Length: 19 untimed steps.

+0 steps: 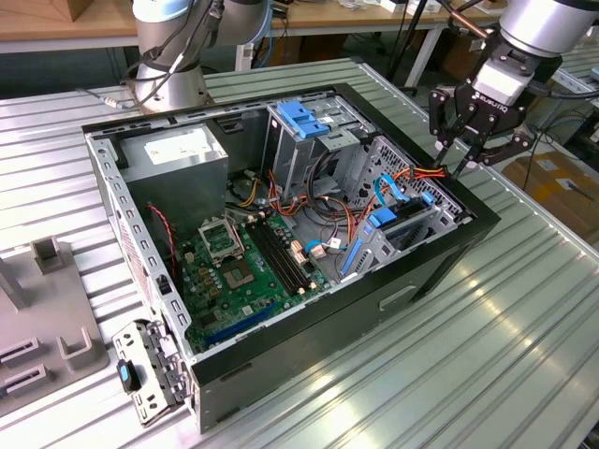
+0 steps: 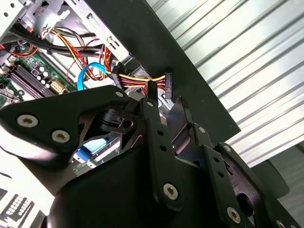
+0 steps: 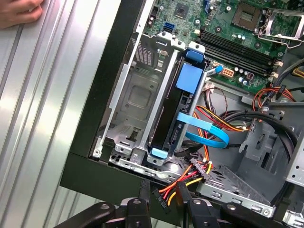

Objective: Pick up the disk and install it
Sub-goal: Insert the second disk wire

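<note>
The disk stands on edge in the drive bay at the corner of the open computer case on the exterior view's right. In the first wrist view the disk shows a dark edge with blue carrier pieces at both ends and a blue ribbon cable across it. My gripper hovers just above the case's wall beside that bay, open and holding nothing. A black power connector on red and yellow wires lies below the gap between the fingertips. In the second wrist view the gripper points at this connector.
Inside the case are a grey power supply, a green motherboard and a metal cage with a blue latch. A grey fixture sits at the exterior view's left. A person's hand rests on the ribbed table.
</note>
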Each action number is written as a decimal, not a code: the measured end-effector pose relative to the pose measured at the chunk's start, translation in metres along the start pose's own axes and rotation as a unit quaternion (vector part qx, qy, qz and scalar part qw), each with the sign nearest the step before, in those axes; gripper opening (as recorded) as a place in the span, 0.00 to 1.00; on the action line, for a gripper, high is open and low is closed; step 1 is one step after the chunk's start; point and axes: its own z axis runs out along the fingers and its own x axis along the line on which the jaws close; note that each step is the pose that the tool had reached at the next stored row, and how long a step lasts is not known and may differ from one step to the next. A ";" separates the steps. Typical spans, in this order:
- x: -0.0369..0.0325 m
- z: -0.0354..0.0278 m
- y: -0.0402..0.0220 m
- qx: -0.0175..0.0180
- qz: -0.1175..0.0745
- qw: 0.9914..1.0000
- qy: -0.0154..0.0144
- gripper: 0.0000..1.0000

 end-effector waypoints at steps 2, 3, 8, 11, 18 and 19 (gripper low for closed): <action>0.0000 0.0000 0.0000 0.000 -0.002 1.000 0.000 0.36; 0.0000 0.0000 0.0000 0.000 -0.003 1.000 0.000 0.36; 0.0000 0.0000 0.0000 0.000 -0.024 1.000 -0.001 0.36; 0.0000 0.0000 0.0000 0.000 -0.028 1.000 -0.001 0.36; 0.0000 0.0000 0.0000 0.000 -0.031 1.000 -0.001 0.36; 0.0000 0.0000 0.0000 0.000 -0.035 0.999 -0.001 0.36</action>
